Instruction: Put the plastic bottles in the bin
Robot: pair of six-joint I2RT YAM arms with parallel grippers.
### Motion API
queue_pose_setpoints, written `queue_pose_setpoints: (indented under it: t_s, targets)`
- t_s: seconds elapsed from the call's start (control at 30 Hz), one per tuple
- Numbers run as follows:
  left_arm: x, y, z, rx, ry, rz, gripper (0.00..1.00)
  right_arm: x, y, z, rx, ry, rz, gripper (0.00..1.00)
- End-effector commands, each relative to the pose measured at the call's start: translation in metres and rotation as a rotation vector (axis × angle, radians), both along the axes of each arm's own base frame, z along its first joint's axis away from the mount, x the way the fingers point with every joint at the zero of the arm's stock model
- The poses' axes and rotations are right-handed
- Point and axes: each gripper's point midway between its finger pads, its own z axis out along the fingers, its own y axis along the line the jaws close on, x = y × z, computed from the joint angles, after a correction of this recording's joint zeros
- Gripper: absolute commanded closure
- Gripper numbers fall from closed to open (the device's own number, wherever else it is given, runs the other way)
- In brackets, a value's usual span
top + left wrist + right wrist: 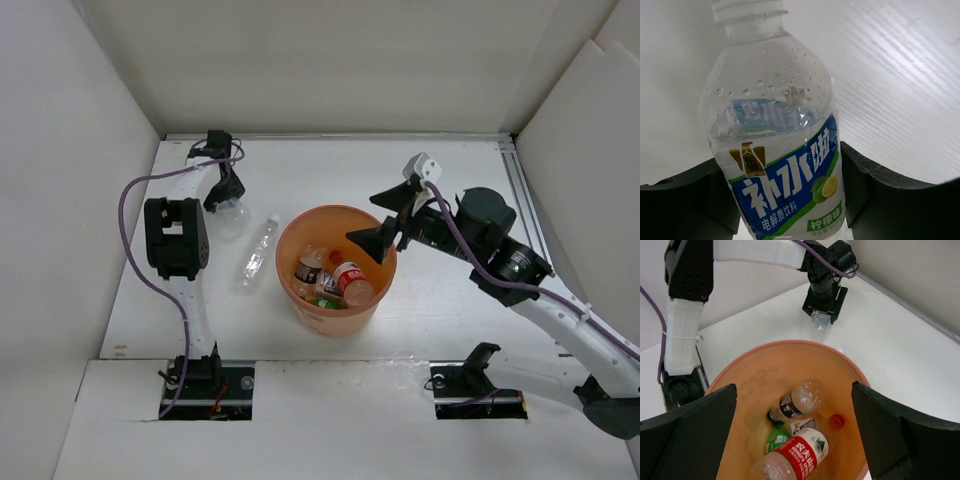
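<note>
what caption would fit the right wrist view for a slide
Right gripper open above the orange bin with bottles inside; beyond it, the left gripper grips a clear bottle.

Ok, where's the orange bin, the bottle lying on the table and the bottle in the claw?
orange bin (338, 318): top view, its front wall.
lying bottle (256, 252): top view, its middle.
held bottle (785, 196): left wrist view, its blue label.

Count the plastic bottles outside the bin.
2. One clear bottle is in the left gripper, far left; a second bottle lies on the table left of the bin. More may be hidden.
</note>
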Motion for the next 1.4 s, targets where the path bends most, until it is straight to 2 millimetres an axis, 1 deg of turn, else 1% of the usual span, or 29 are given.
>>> queue_pose_setpoints:
  t_s: [0.0, 0.03, 0.07, 0.13, 0.17, 0.2, 0.23, 0.3, 0.33, 0.37, 0.4, 0.43, 0.47, 0.53, 0.57, 0.6, 0.63, 0.7, 0.77, 0.8, 0.93, 1.07, 1.1, 1.13, 1.23, 1.27, 1.3, 1.33, 1.37]
  targets:
    - [0.030, -0.011, 0.158, -0.051, -0.417, -0.020, 1.00, -0.001, 0.005, 0.067, 0.092, -0.151, 0.046, 0.00]
    - [0.032, -0.020, 0.189, -0.065, -0.493, -0.061, 1.00, 0.000, 0.003, 0.088, 0.119, -0.182, 0.043, 0.00]
    - [0.031, -0.031, 0.218, -0.080, -0.559, -0.101, 1.00, 0.004, 0.010, 0.090, 0.115, -0.179, 0.057, 0.00]
    - [0.022, -0.050, 0.290, -0.116, -0.718, -0.181, 1.00, 0.009, 0.015, 0.102, 0.124, -0.189, 0.057, 0.00]
    - [0.019, -0.062, 0.311, -0.153, -0.768, -0.223, 1.00, 0.012, 0.015, 0.121, 0.150, -0.221, 0.055, 0.00]
    - [0.014, -0.071, 0.331, -0.191, -0.815, -0.264, 1.00, 0.025, 0.027, 0.115, 0.131, -0.200, 0.055, 0.00]
    - [0.002, -0.087, 0.365, -0.260, -0.905, -0.347, 1.00, 0.032, 0.030, 0.118, 0.133, -0.206, 0.057, 0.00]
    - [-0.012, -0.103, 0.394, -0.330, -0.997, -0.423, 1.00, 0.052, 0.044, 0.127, 0.151, -0.215, 0.056, 0.00]
    - [-0.032, -0.115, 0.440, -0.382, -1.141, -0.507, 1.00, 0.061, 0.046, 0.130, 0.165, -0.218, 0.045, 0.00]
    - [-0.037, -0.123, 0.434, -0.420, -1.157, -0.539, 1.00, 0.072, 0.047, 0.133, 0.196, -0.200, 0.018, 0.00]
    - [-0.047, -0.129, 0.445, -0.453, -1.204, -0.580, 1.00, 0.075, 0.050, 0.151, 0.251, -0.239, 0.021, 0.00]
    - [-0.057, -0.136, 0.458, -0.503, -1.252, -0.607, 1.00, 0.091, 0.061, 0.143, 0.250, -0.217, 0.024, 0.00]
    - [-0.078, -0.143, 0.486, -0.534, -1.348, -0.679, 1.00, 0.096, 0.066, 0.144, 0.258, -0.203, 0.026, 0.00]
    - [-0.090, -0.152, 0.488, -0.584, -1.370, -0.733, 1.00, 0.104, 0.085, 0.152, 0.290, -0.196, 0.083, 0.00]
    - [-0.106, -0.158, 0.503, -0.617, -1.418, -0.794, 1.00, 0.106, 0.091, 0.154, 0.302, -0.191, 0.106, 0.00]
    - [-0.109, -0.160, 0.502, -0.633, -1.422, -0.807, 1.00, 0.101, 0.099, 0.156, 0.313, -0.191, 0.163, 0.00]
    - [-0.112, -0.163, 0.505, -0.646, -1.429, -0.822, 1.00, 0.097, 0.103, 0.169, 0.364, -0.196, 0.195, 0.00]
    - [-0.125, -0.165, 0.513, -0.658, -1.453, -0.857, 1.00, 0.105, 0.117, 0.162, 0.374, -0.169, 0.235, 0.00]
    - [-0.130, -0.166, 0.515, -0.659, -1.458, -0.869, 1.00, 0.101, 0.130, 0.160, 0.380, -0.166, 0.292, 0.00]
    - [-0.132, -0.165, 0.514, -0.647, -1.462, -0.875, 1.00, 0.097, 0.128, 0.168, 0.396, -0.172, 0.308, 0.00]
    - [-0.132, -0.166, 0.507, -0.631, -1.451, -0.892, 1.00, 0.086, 0.137, 0.169, 0.427, -0.178, 0.359, 0.00]
    - [-0.134, -0.170, 0.498, -0.666, -1.452, -0.913, 1.00, 0.092, 0.150, 0.162, 0.433, -0.146, 0.376, 0.00]
    - [-0.134, -0.170, 0.498, -0.672, -1.459, -0.913, 1.00, 0.092, 0.151, 0.168, 0.444, -0.150, 0.380, 0.00]
    - [-0.137, -0.172, 0.501, -0.682, -1.465, -0.928, 1.00, 0.100, 0.158, 0.159, 0.440, -0.125, 0.380, 0.00]
    - [-0.140, -0.173, 0.499, -0.683, -1.471, -0.943, 1.00, 0.100, 0.170, 0.152, 0.444, -0.087, 0.405, 0.00]
    - [-0.146, -0.172, 0.505, -0.676, -1.491, -0.951, 1.00, 0.099, 0.169, 0.157, 0.449, -0.096, 0.407, 0.00]
    - [-0.148, -0.172, 0.505, -0.674, -1.498, -0.954, 1.00, 0.099, 0.175, 0.152, 0.448, -0.084, 0.407, 0.00]
    - [-0.146, -0.172, 0.501, -0.677, -1.488, -0.950, 1.00, 0.097, 0.174, 0.157, 0.453, -0.093, 0.408, 0.00]
    - [-0.151, -0.172, 0.504, -0.674, -1.498, -0.954, 1.00, 0.100, 0.177, 0.151, 0.451, -0.076, 0.409, 0.00]
